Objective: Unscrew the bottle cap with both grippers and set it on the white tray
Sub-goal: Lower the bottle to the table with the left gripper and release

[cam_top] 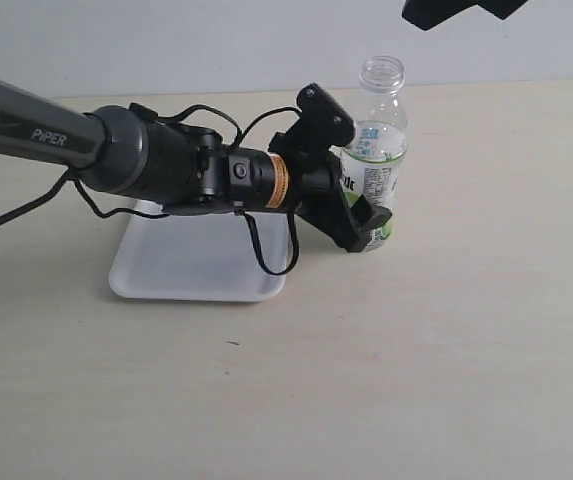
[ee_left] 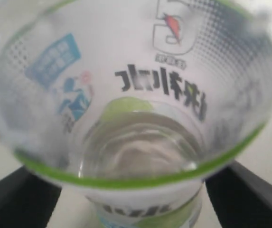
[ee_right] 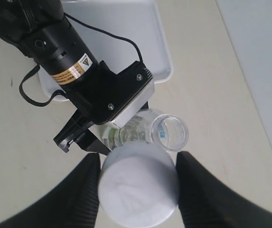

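The clear bottle (cam_top: 381, 150) stands upright on the table just right of the white tray (cam_top: 201, 262), and its threaded neck (cam_top: 382, 72) is uncapped. My left gripper (cam_top: 361, 175) reaches in from the left with one finger on each side of the label. In the left wrist view its fingers (ee_left: 12, 199) stand a little off the bottle (ee_left: 136, 95), so it is open. The right gripper (ee_right: 138, 190) hangs above the bottle (ee_right: 169, 133) and is shut on the white bottle cap (ee_right: 138, 187). Only its tip (cam_top: 456, 10) shows at the exterior view's top edge.
The left arm (cam_top: 146, 155) marked PiPER and its looping cables (cam_top: 266, 255) stretch over the tray's far side. The tray (ee_right: 126, 28) lies behind the left wrist in the right wrist view. A pale wall (cam_top: 216, 40) backs the table.
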